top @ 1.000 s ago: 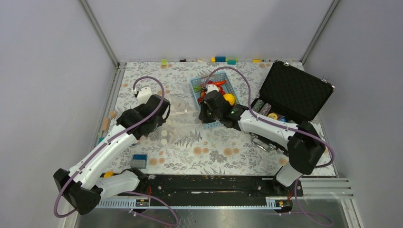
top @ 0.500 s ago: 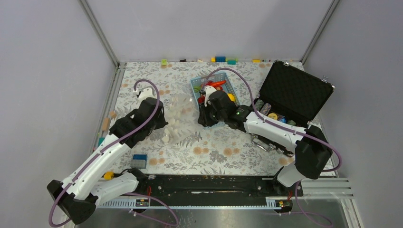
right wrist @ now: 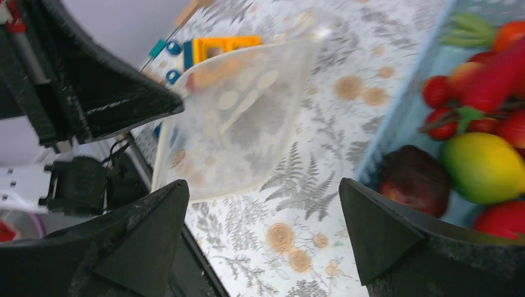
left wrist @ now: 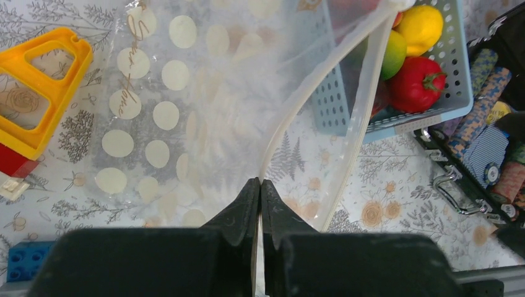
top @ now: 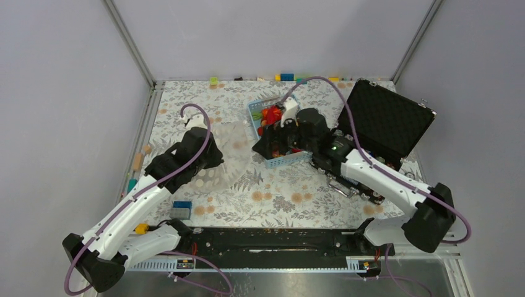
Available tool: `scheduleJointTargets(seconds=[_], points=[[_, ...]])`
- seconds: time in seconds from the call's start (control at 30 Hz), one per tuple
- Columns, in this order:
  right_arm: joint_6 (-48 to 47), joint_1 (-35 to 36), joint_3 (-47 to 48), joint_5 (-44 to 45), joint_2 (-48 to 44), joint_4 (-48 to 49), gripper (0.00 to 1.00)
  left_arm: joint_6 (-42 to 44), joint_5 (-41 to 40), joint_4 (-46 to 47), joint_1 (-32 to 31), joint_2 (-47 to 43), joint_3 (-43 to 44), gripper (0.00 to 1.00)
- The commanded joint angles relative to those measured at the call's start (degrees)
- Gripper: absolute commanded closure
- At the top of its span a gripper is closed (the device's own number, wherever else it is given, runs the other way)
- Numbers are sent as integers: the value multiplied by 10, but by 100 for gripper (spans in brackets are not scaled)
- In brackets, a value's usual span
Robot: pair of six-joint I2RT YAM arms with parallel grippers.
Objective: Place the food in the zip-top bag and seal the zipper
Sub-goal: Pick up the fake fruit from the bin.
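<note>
Because the left gripper [left wrist: 260,192] is clamped on the zipper [left wrist: 322,79], the zip-top bag [left wrist: 161,111] hangs open beside the basket [left wrist: 461,62] — the right gripper [right wrist: 263,185], spread wide and empty, hovers over the food [right wrist: 483,167].

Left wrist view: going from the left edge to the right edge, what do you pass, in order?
yellow plastic frame → dotted bag → blue basket → chip stacks

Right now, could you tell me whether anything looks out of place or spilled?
Nothing spilled or damaged. The zip-top bag is empty, pinched at its zipper by the left gripper; the food sits in the basket.
</note>
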Motion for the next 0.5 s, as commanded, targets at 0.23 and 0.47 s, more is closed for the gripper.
scheduleJointTargets(seconds=[0.23,0.47], points=[[57,-141,7,143,31,-77,0,-17,-53,110,2,13,-14,100],[9,-145,109,174,134,-110,0,-23,-88,111,3,19,-20,100]])
